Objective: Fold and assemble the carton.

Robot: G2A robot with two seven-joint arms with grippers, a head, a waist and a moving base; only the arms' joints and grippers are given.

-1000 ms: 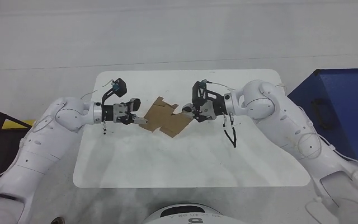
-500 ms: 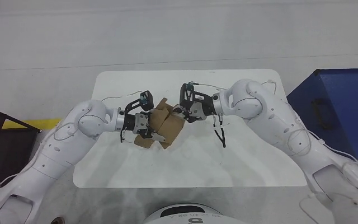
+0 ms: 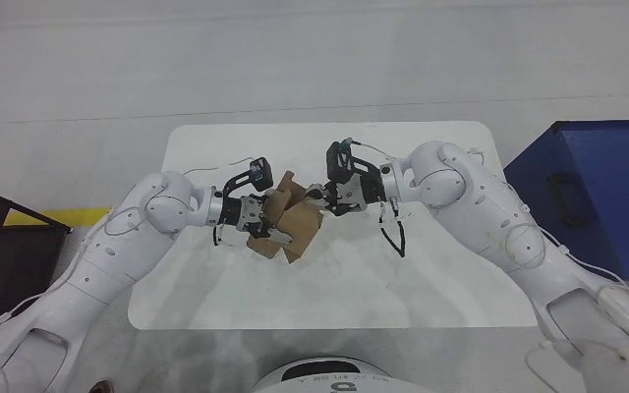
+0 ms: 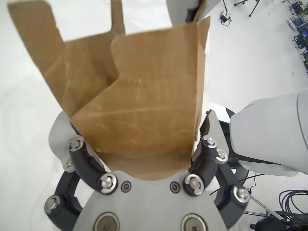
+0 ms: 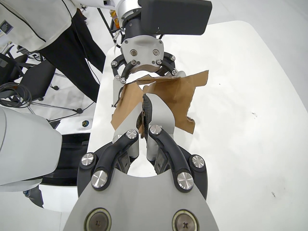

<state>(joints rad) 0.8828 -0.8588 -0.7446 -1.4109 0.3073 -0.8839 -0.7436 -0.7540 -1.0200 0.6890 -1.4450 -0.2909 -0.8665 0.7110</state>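
Observation:
The brown carton (image 3: 293, 224) is held up over the middle of the white table (image 3: 413, 275), partly opened with its flaps sticking out. My right gripper (image 3: 316, 196) is shut on one carton edge, and the cardboard is pinched between its fingers (image 5: 158, 111). My left gripper (image 3: 265, 218) is at the opposite end, open wide. The carton's folded end (image 4: 144, 111) sits between its spread fingers (image 4: 211, 126). The right wrist view shows the left gripper (image 5: 146, 80) straddling the carton (image 5: 178, 92) from the far side.
A dark blue bin (image 3: 580, 167) stands beyond the table's right edge. A black and yellow object (image 3: 20, 216) lies off the left side. Bare tabletop surrounds the carton on all sides.
My left arm has swung right from beside the flat carton and closed in on it. The carton has gone from flat to partly opened, still held up. The right gripper has kept its hold.

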